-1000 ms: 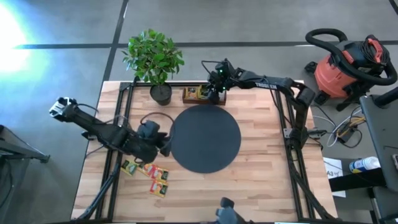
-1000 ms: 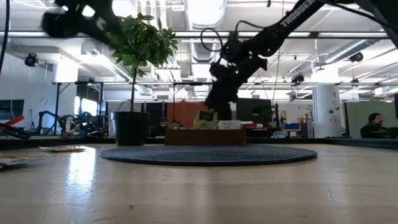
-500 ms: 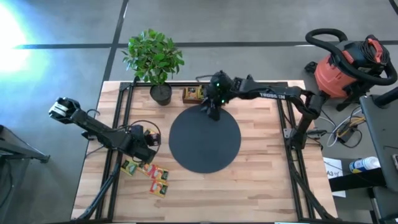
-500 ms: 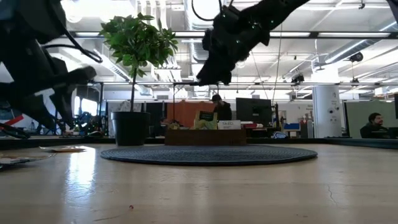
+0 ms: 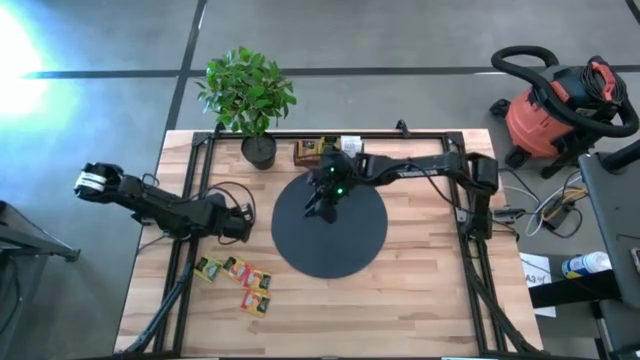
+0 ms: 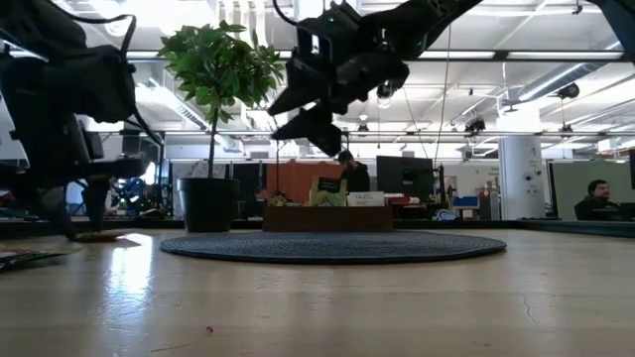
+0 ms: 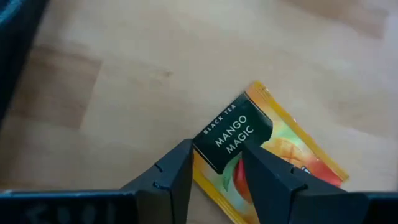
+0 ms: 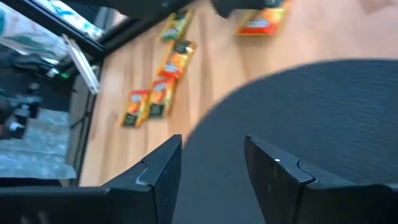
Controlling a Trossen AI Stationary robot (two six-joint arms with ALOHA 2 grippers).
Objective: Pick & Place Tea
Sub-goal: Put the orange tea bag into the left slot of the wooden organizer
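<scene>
The left arm reaches low from the table's left edge toward the middle, its left gripper (image 5: 240, 224) just left of the round black woven mat (image 5: 330, 222). Its two dark fingers (image 7: 177, 177) are part open over an orange-and-yellow paper tea sachet (image 7: 267, 155), at the end whose black label reads "BLACK TEA MANGO MAGIC"; the sachet lies flat on bare light wood. The right arm stretches from the table's right side across the far edge, elbow bent, and its right gripper (image 5: 322, 200) hangs above the far-left part of the mat; in the low view it is well clear of the surface. Its fingers (image 8: 158, 174) stand apart with nothing between them. More flat square sachets (image 5: 240, 280), green, orange and yellow, lie loose on the wooden tabletop (image 5: 420, 290) near the left front of the mat. A brown wooden compartment tray (image 5: 312, 152) with upright sachets sits at the far edge beside a potted green plant (image 5: 248, 98); its small label cannot be read.
</scene>
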